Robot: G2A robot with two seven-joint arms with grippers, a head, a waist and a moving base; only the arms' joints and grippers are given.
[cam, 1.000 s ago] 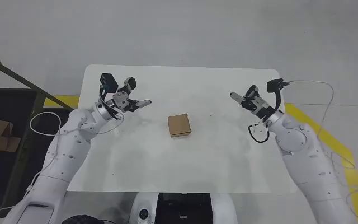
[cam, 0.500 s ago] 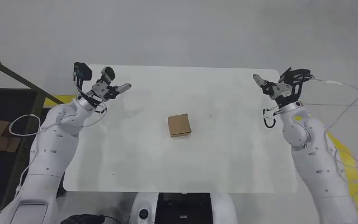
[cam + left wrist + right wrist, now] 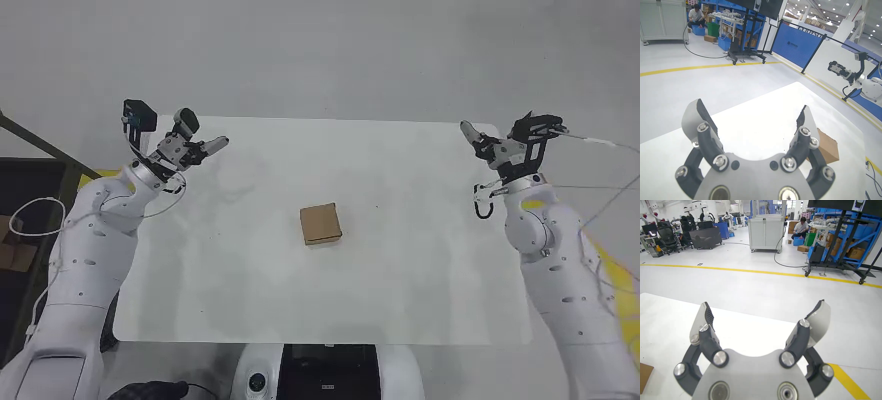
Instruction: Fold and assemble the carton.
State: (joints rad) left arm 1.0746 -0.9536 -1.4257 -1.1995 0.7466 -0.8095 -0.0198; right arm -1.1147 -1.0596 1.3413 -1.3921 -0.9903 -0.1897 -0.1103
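Two end effectors to call, starting at the left. Finding the left end effector (image 3: pixel 208 147) up over the far left corner of the desk (image 3: pixel 400 290), angled in across the white top. Wide open there, with fingers (image 3: pixel 691 117) splayed apart in the left wrist view, bare desk between them and nothing gripped.

Moving toward the middle now and picking out the carton (image 3: pixel 320 224): brown cardboard, lying near the centre of the desk, turned a little askew to its edges. Looks closed and low from above. Cannot make out any flaps. Sits well apart from both arms, touched by neither. Peeks out brown from behind one finger in the left wrist view, resting flat on the white surface.

On to the right, spotting the right end effector (image 3: pixel 474 137) over the far right corner, roughly level with its partner across the desk. Spread wide as well, with fingers (image 3: pixel 696 321) held apart and only desk and floor showing between them. Catching a brown sliver of cardboard at the edge of the right wrist view, down on the desk.
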